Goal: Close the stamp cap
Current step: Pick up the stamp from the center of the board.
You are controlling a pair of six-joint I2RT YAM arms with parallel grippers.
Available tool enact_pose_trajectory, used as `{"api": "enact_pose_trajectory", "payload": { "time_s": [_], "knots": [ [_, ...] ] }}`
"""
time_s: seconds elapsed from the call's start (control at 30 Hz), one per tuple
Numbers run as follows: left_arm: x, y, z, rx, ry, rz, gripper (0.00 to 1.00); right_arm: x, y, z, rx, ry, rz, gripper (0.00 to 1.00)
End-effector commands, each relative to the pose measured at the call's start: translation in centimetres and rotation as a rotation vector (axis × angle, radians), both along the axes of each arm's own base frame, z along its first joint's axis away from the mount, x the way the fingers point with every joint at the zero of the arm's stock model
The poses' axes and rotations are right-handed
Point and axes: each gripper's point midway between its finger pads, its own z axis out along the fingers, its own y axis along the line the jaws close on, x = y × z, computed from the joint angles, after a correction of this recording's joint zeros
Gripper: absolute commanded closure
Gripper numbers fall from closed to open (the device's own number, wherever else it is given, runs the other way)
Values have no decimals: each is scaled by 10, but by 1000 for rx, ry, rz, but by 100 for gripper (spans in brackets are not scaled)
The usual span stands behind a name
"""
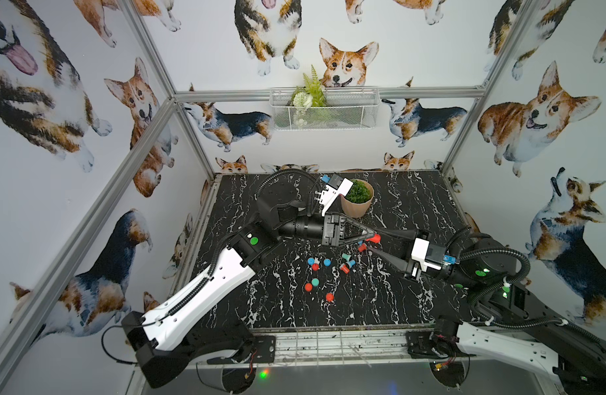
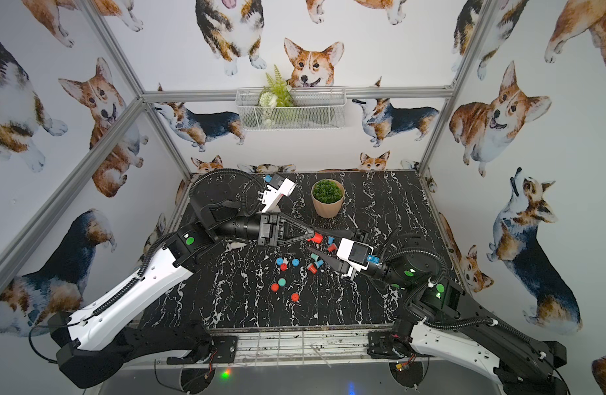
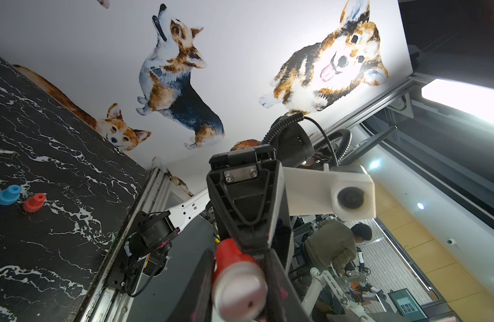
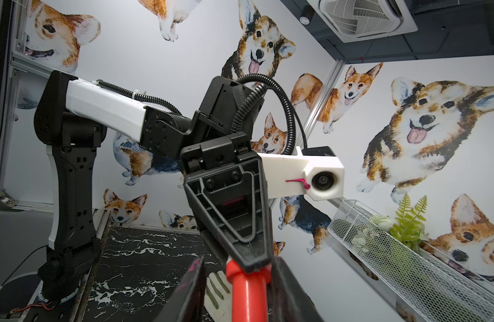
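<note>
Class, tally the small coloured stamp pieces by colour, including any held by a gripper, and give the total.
Red pieces: 6, counting the red stamp in the left gripper
Blue pieces: 4
Teal pieces: 2
Total: 12

A tan pot (image 1: 358,209) of greenery stands far back on the marbled table (image 1: 414,301). A white wire basket (image 1: 349,116) on the far wall holds a fern (image 1: 312,89).
</note>
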Motion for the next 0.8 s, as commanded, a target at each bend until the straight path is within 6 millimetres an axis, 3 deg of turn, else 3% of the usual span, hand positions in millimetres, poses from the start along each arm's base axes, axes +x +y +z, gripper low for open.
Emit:
{"api": "enact_pose_trajectory", "payload": {
  "time_s": [0.0,0.37,0.77],
  "knots": [
    [-6,3,19,-75,-11,-33,96,3,-4,16,70,-20,-23,60],
    [-10,5,25,-102,-19,-57,96,7,-5,19,104,-16,-40,65],
    [-10,4,24,-104,-22,-64,96,6,-4,24,126,-19,-29,85]
  ]
}}
